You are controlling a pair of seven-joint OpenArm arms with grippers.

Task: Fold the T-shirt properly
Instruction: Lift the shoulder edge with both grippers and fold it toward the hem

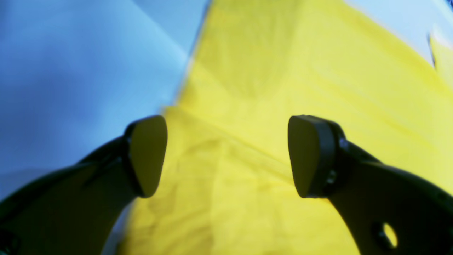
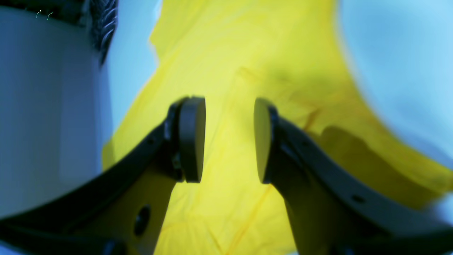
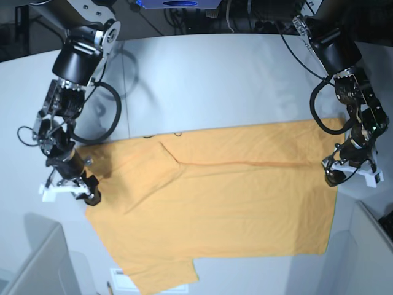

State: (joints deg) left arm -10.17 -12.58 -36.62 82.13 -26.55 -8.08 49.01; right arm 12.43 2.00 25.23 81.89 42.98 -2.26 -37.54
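The T-shirt (image 3: 227,203) lies spread across the grey table, yellow-orange, with a long crease running along its upper part and one sleeve sticking out at the front left. My left gripper (image 3: 334,176) hovers at the shirt's right edge. In the left wrist view the left gripper (image 1: 226,152) is wide open over the cloth (image 1: 283,71), holding nothing. My right gripper (image 3: 91,195) is at the shirt's left edge. Seen from the right wrist, the right gripper (image 2: 228,138) has its pads apart, with only the fabric (image 2: 247,46) below them.
The table (image 3: 215,80) stretches bare behind the shirt. Black cables (image 3: 107,126) loop near the right arm's base. Grey panels stand at the front corners (image 3: 37,264) (image 3: 368,246). A white label (image 3: 120,279) peeks out beside the front sleeve.
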